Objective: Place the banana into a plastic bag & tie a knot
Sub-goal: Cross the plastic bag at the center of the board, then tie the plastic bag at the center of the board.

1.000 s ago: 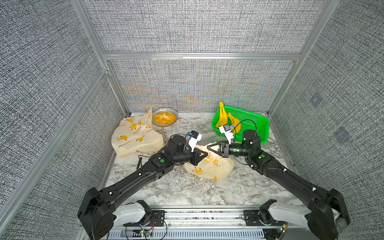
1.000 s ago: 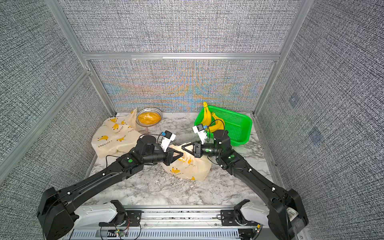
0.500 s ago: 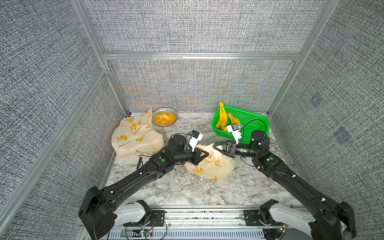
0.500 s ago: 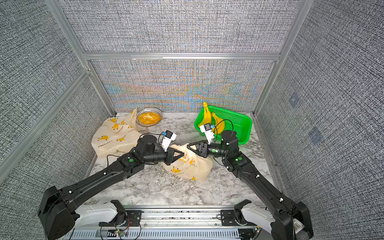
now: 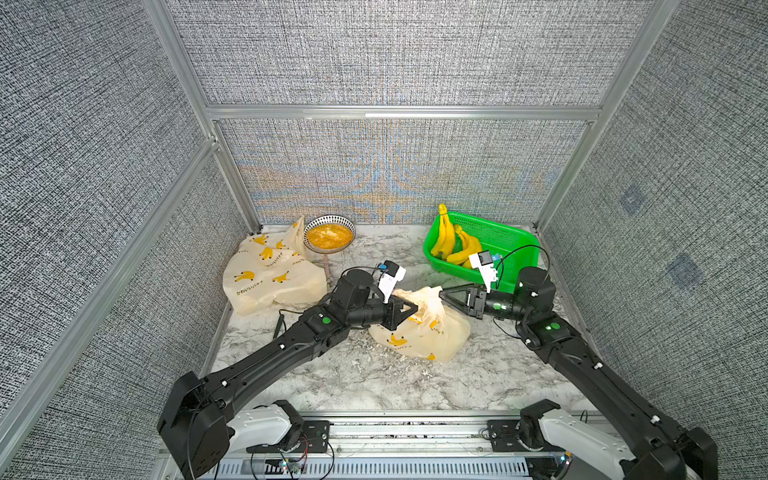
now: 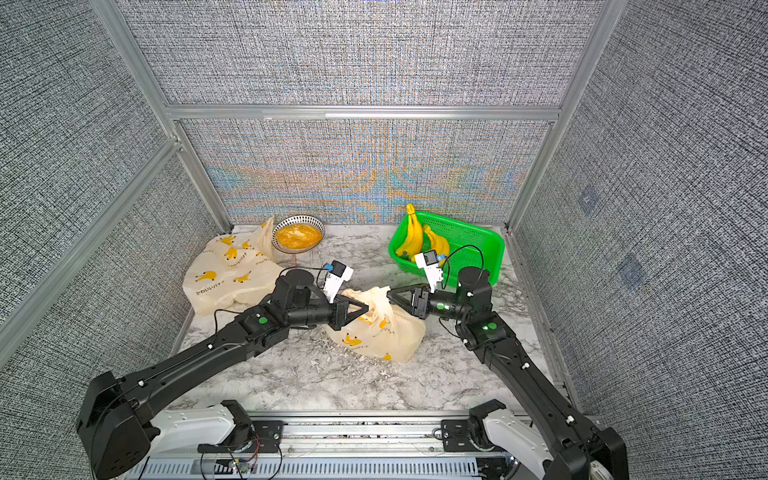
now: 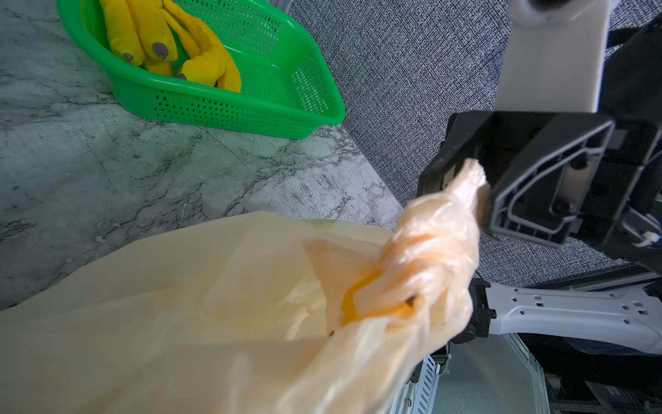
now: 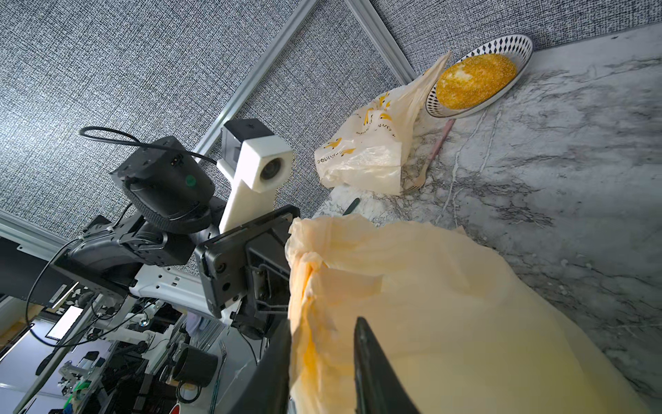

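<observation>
The plastic bag (image 5: 419,336) lies mid-table between the two arms. Its bulging body rests on the marble table (image 5: 374,386), long axis running roughly left to right. The gathered neck rises at the bag's far side and is twisted into a knot (image 7: 412,286). From there one tail stretches right into the right gripper (image 5: 442,293), whose fingers (image 7: 537,200) are closing around its tip. The plastic on the left side leads to the left gripper (image 5: 414,309), which is clenched tight on it. Something yellow shows through the film at the knot, but the banana's heading inside cannot be told. Far right, a green basket (image 5: 498,235) holds more bananas (image 5: 445,239).
</observation>
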Robot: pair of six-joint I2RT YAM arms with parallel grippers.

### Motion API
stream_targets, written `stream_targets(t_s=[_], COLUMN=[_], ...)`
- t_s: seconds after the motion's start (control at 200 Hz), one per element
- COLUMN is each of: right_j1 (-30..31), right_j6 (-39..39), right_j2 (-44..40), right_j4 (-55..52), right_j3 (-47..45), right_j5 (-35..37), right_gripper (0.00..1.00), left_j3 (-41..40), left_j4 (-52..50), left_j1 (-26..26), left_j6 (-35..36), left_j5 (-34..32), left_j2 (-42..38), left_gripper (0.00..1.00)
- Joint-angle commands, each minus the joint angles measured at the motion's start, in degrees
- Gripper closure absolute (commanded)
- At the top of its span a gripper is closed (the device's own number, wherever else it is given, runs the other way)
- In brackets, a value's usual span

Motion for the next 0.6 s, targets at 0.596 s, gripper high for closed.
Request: stream_targets(t_s=[0.596], right_j1=[0.48], right_j6=[-1.99], right_j2=[2.78], right_j4=[-0.38], right_j3=[1.67], right_j5=[0.29], right_gripper=[1.0], left_j3=[1.85], left_j4=[-0.89], left_j1=[0.04], left_j6=[-1.32], left_j5=[0.73], left_j2=[-0.68], left_gripper=[1.0])
